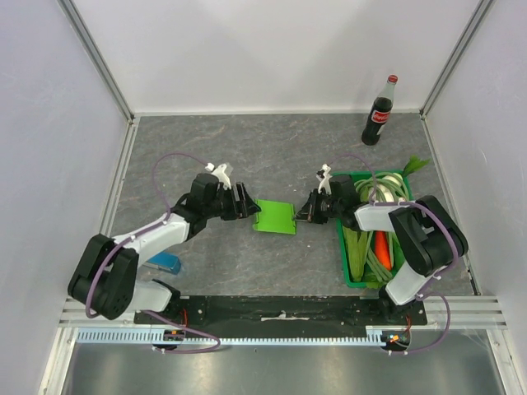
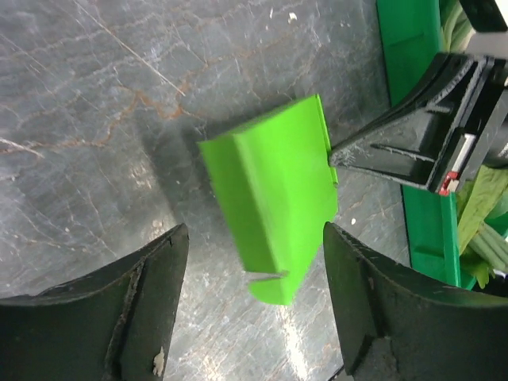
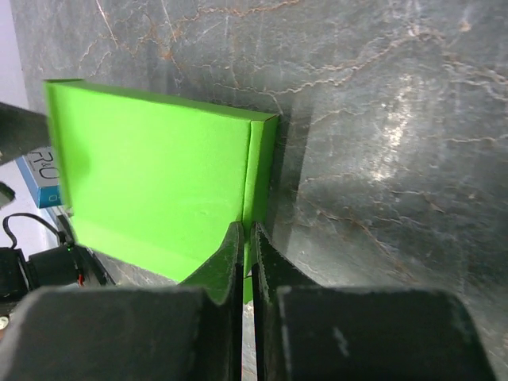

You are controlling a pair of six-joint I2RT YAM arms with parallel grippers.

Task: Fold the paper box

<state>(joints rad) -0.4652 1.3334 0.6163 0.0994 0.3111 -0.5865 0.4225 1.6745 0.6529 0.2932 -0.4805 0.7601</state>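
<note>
The paper box [image 1: 275, 216], partly folded, is at the middle of the table [image 1: 247, 156] between both arms. The right gripper [image 3: 247, 232] is pinched tight on its edge flap, and the left gripper [image 2: 254, 234] hangs at the opposite side, fingers spread wide.

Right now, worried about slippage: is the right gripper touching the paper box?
Touching. Right wrist view: the right gripper pinches a side flap of the paper box.
</note>
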